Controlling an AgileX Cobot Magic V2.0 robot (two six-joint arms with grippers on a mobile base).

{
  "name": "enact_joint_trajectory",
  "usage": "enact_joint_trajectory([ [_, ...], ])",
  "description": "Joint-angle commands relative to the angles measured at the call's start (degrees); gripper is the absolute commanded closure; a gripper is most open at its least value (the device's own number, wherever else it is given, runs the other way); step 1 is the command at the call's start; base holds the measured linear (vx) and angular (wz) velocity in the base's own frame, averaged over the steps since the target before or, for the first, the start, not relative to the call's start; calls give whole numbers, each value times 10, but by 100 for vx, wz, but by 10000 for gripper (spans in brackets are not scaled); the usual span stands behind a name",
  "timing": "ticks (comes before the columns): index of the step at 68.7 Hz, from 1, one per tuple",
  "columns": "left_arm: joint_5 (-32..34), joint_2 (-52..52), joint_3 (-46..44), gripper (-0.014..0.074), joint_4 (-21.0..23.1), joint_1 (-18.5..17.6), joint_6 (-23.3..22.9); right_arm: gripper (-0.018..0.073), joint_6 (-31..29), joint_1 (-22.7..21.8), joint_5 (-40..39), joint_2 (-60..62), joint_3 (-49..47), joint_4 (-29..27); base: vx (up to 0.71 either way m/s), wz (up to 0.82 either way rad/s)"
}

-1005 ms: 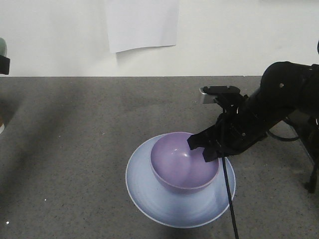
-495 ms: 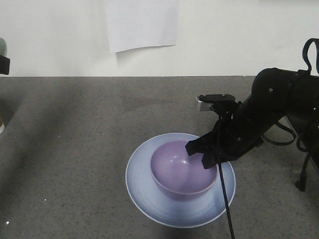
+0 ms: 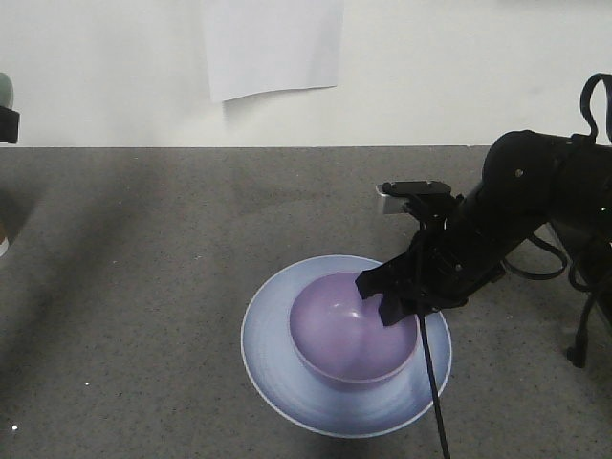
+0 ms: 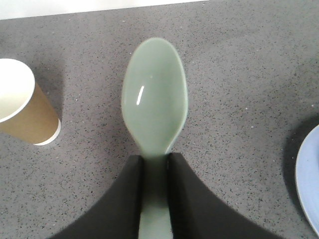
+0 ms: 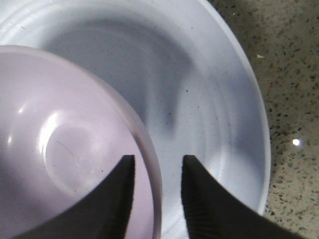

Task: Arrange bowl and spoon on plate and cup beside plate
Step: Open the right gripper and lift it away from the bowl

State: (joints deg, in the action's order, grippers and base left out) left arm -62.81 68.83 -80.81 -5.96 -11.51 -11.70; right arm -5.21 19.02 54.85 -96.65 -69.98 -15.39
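At the lower centre of the front view, the plate (image 3: 273, 368) lay on the bench (image 3: 143, 239) with the bowl (image 3: 352, 330) seated in it, so that part looked done. The right tool (image 3: 387, 301) straddled the bowl's right-hand rim, one finger inside and one outside. In the right wrist view a sliver of plate showed between the rim and the outer finger, so the jaws were parted rather than clamping. A black cable (image 3: 432, 382) hung from that arm across the plate's lower right.

Left to do, by my reading, were the spoon (image 4: 154, 99) and the cup (image 4: 25, 117). In the left wrist view the left tool (image 4: 155, 164) pinched the spoon by its handle, scoop pointing to the top of the frame, over the bench. The cup stood upright at the left edge of that view, well apart from the plate, whose rim just showed at the right edge. The right arm over the bowl would likely block the spoon's way in.

Farthest back, a white sheet (image 3: 275, 43) hung on the wall at top centre.
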Motion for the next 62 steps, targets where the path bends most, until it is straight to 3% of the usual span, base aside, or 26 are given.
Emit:
enact_joint_trajectory([
  [1,30,-11,-14,603,-3,-2,0,174,-3,-1,-11,23,-17,-8,0,0],
  [17,28,-11,-14,603,-3,-2,0,38,-2,-1,-13,38,-17,-4,0,0],
  [62,22,-11,-14,603,-1,-2,0,42,39,-2,36,247,-17,76,0,0],
])
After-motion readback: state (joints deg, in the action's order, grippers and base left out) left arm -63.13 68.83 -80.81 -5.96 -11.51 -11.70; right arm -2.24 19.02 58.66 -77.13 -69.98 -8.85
